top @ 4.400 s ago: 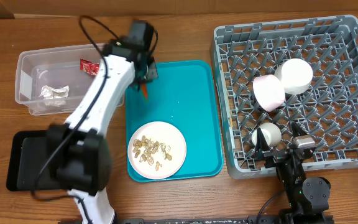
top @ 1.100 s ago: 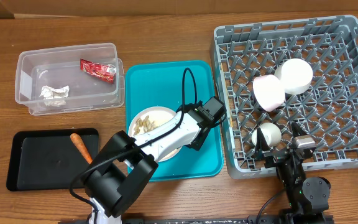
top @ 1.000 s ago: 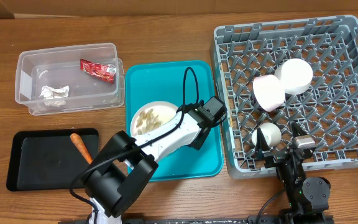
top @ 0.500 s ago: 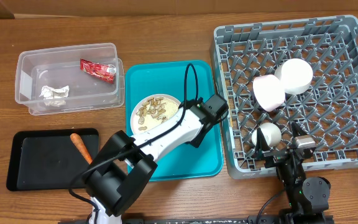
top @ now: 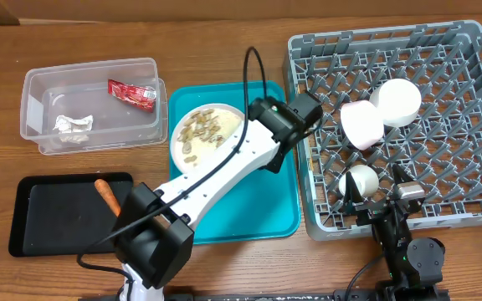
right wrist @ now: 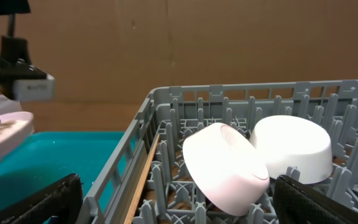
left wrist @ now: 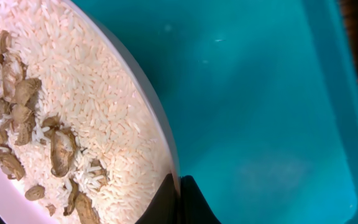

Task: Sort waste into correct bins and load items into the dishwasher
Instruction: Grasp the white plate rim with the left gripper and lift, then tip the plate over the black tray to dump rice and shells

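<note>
Teal tray (top: 258, 209) beneath white plate (top: 203, 134), grey rack (top: 392, 33) just beside

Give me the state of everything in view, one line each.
Plate: held over the teal tray, carrying food bits.
Left claw: shut on the plate's rim.
Right claw: open, empty.
Pink cup: on its side in the dish rack.
White bowl: tipped among the rack's pegs.
Carrot: lying in the black tray.
Red wrapper: lying in the clear tub.
Paper wad: crumpled, in the tub.
</note>
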